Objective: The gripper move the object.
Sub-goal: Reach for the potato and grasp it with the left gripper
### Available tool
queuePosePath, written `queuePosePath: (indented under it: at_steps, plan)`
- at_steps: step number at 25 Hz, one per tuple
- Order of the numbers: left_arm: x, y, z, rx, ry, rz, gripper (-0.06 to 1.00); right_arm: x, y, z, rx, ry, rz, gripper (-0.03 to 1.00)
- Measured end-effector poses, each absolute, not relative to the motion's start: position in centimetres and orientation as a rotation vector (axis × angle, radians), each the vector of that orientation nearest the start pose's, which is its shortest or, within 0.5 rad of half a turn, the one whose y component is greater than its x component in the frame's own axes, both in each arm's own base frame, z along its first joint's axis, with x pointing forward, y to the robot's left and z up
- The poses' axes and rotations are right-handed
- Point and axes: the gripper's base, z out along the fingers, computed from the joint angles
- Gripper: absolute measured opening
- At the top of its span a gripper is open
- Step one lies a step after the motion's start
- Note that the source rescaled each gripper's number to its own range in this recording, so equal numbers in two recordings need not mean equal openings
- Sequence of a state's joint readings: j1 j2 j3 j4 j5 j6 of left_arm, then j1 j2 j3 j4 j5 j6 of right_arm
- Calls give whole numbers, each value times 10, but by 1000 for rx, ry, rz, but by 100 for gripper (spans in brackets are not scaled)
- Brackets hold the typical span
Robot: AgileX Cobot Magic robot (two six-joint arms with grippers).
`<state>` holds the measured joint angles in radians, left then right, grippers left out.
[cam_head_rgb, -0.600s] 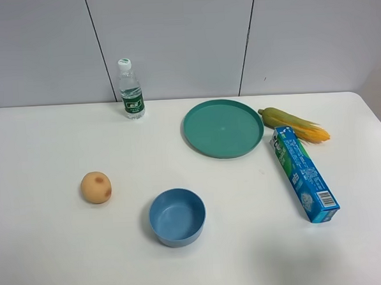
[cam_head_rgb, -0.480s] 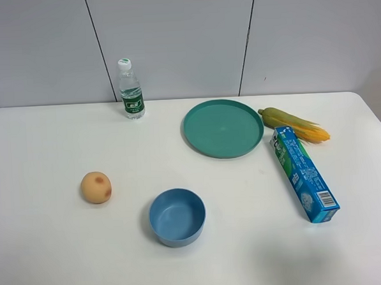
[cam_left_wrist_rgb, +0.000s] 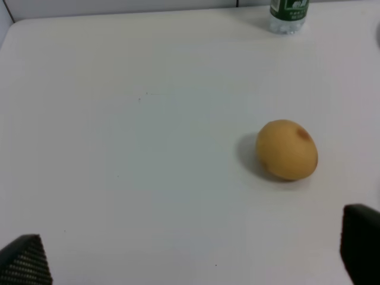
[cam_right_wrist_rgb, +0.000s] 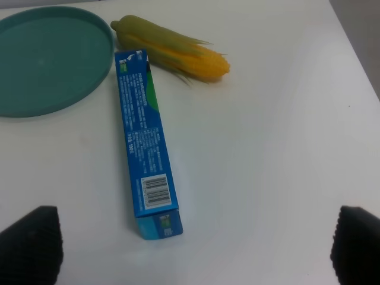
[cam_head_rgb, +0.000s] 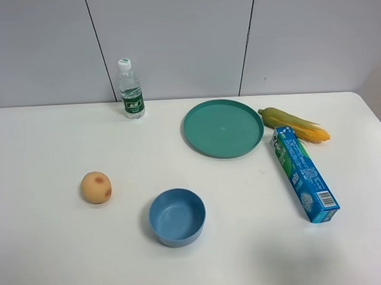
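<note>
The object, a small round tan-orange fruit (cam_head_rgb: 96, 187) with a brownish blemish, lies on the white table at the left, left of the blue bowl (cam_head_rgb: 177, 216). It also shows in the left wrist view (cam_left_wrist_rgb: 287, 149). Neither arm shows in the high view. The left gripper (cam_left_wrist_rgb: 196, 261) is open, its black fingertips (cam_left_wrist_rgb: 25, 261) at the frame's corners, short of the fruit and apart from it. The right gripper (cam_right_wrist_rgb: 196, 243) is open and empty, its fingertips (cam_right_wrist_rgb: 29, 242) wide apart, well short of the blue box.
A teal plate (cam_head_rgb: 223, 128) sits at the back middle. A corn cob (cam_head_rgb: 294, 124) and a long blue box (cam_head_rgb: 304, 173) lie at the right. A water bottle (cam_head_rgb: 131, 89) stands at the back by the wall.
</note>
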<state>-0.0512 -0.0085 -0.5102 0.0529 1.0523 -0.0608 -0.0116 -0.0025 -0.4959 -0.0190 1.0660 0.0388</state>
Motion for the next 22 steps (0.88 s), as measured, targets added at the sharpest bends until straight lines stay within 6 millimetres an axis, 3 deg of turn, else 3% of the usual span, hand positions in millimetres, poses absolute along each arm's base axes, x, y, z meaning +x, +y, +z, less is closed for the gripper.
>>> queuePosePath:
  at_steps: [16, 22]
  plan:
    - [-7, 4, 281, -11, 2018, -15, 100, -5, -1, 276, 53, 2050, -6, 100]
    - [15, -1, 286, -9, 2133, -65, 100, -5, -1, 276, 53, 2050, -6, 100]
